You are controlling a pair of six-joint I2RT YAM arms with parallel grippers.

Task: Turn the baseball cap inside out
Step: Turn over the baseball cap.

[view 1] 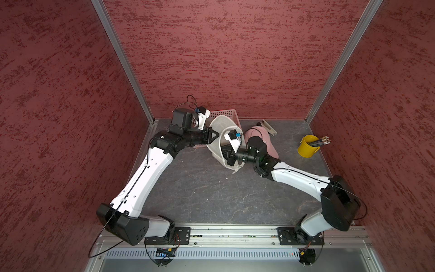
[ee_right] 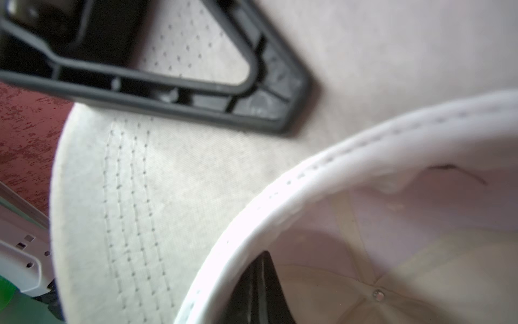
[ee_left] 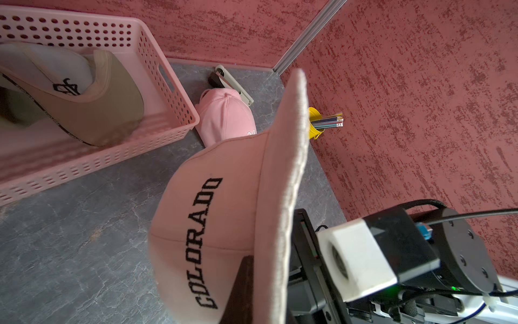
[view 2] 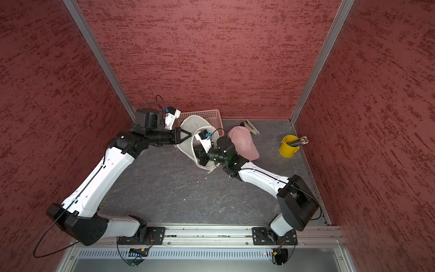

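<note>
The baseball cap (view 1: 219,128) is pale cream with black "COLORADO" lettering (ee_left: 204,241) and is held above the table, opening toward the right arm. My left gripper (view 1: 213,134) is shut on its brim (ee_left: 291,174). One dark finger (ee_left: 241,291) lies on the crown side; the other is hidden behind the brim. My right gripper (view 1: 227,156) reaches inside the crown, jaws shut, tip (ee_right: 263,272) beside the white sweatband (ee_right: 308,179). The right wrist view also shows the left gripper (ee_right: 291,112) on the brim's stitched underside (ee_right: 126,196).
A pink perforated basket (view 1: 226,113) stands at the back, behind the cap, holding a tan-brimmed cap (ee_left: 84,103). A pink cap (view 2: 242,143) lies beside the right wrist, a stapler (view 2: 251,128) behind it. A yellow cup of pencils (view 1: 307,147) stands at the right wall.
</note>
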